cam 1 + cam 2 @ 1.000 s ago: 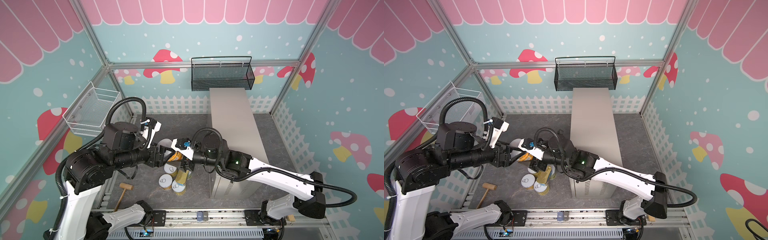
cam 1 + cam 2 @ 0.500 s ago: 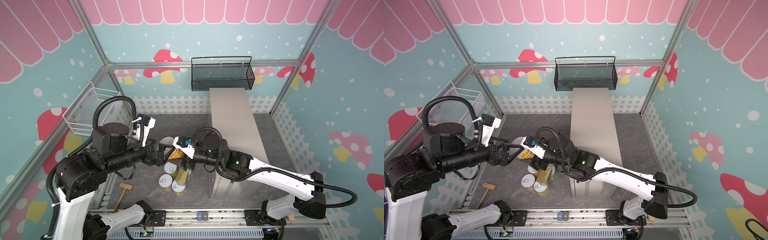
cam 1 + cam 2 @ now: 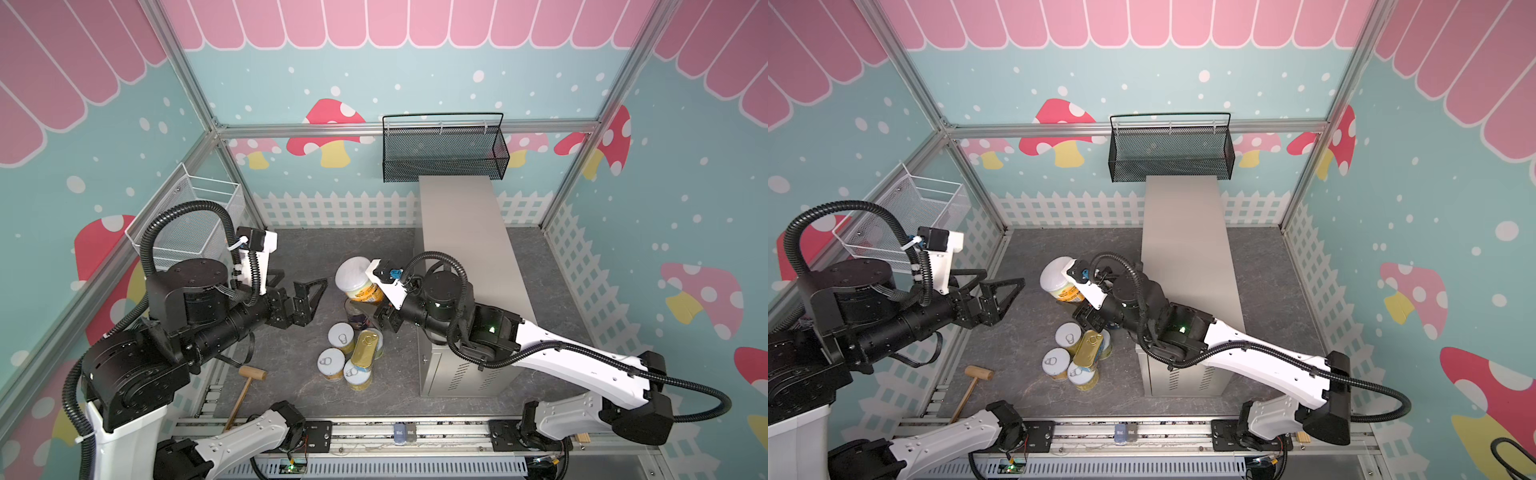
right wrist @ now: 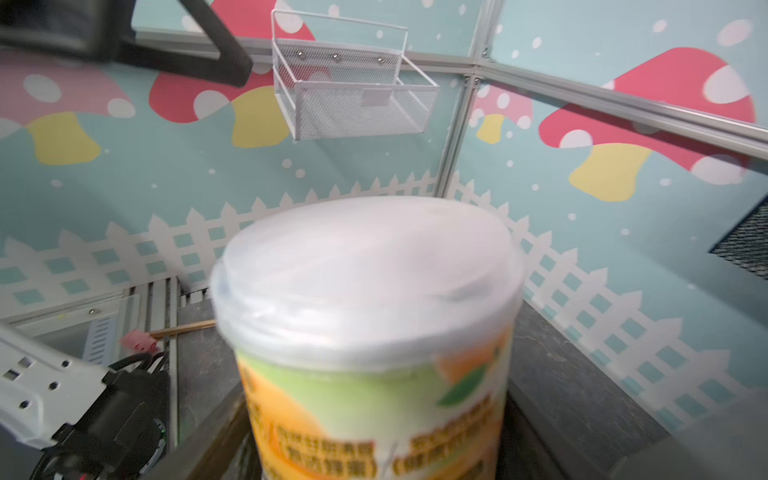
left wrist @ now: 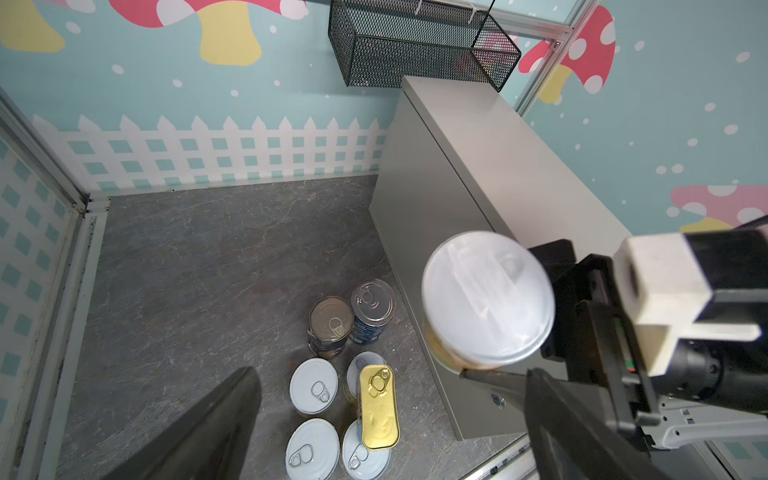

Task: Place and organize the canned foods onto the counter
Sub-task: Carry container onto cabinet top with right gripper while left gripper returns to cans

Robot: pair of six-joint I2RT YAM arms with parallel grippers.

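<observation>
My right gripper is shut on a can with a translucent white lid and an orange-and-green label, holding it tilted above the floor just left of the counter. The counter's flat top is bare. My left gripper hangs open and empty, apart from the can on its right. Below the held can, a dark-blue can and a brown can stand on the floor. In front of them stand several yellow cans with white pull-tab lids. A flat gold tin lies across two of them.
A wooden mallet lies on the floor at the front left. A black mesh basket hangs on the back wall over the counter's far end. A white wire basket hangs on the left wall.
My left gripper has opened wide and drawn back to the left, away from the can. The right gripper stays shut on the can and has carried it a little to the right and back.
</observation>
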